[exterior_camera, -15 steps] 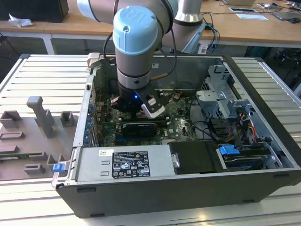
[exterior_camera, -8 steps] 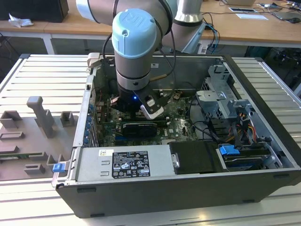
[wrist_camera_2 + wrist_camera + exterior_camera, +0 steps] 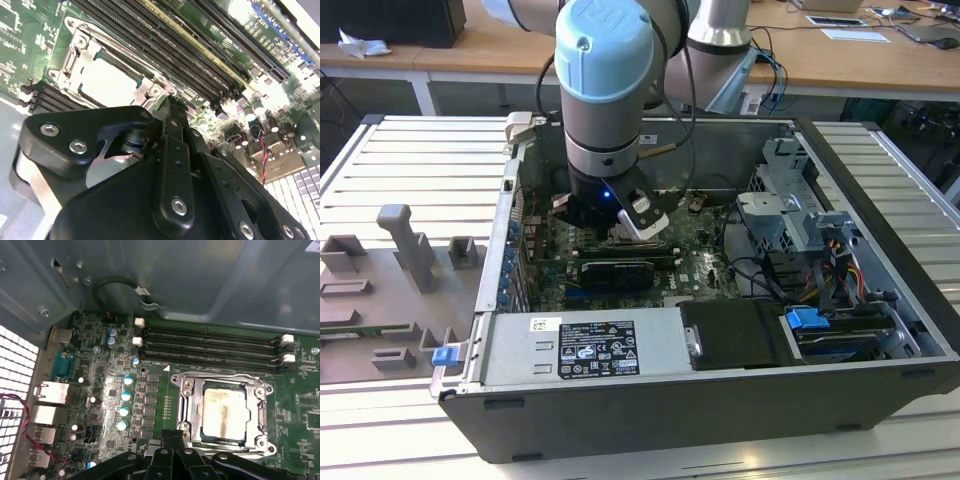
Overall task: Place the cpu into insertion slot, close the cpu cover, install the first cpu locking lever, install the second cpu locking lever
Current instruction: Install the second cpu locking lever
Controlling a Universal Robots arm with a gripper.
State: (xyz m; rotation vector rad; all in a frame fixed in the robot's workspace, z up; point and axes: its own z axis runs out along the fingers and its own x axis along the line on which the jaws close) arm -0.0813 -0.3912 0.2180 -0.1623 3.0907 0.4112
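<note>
1. The gripper (image 3: 172,437) hangs just beside the near edge of the insertion slot (image 3: 187,412) in both wrist views; its black fingers (image 3: 172,125) lie tight together with nothing between them, so the jaws stand closed and hold nothing.
2. In the exterior view the gripper (image 3: 615,225) sits low inside the open computer case (image 3: 620,420), above the green circuit board (image 3: 695,270).
3. The cpu (image 3: 223,411) lies flat in the insertion slot, its pale metal face upward; the second wrist view shows the cpu (image 3: 107,82) seated the same way.
4. The cpu cover (image 3: 187,400) lies down around the cpu as a silvery frame, its cut-out centre exposing the chip face.
5. Whether the locking levers are latched cannot be told.
6. Beyond the slot run four long black memory slots (image 3: 210,347), parallel to one another.
7. Farther still stands the grey metal wall of the case (image 3: 200,275).
</note>
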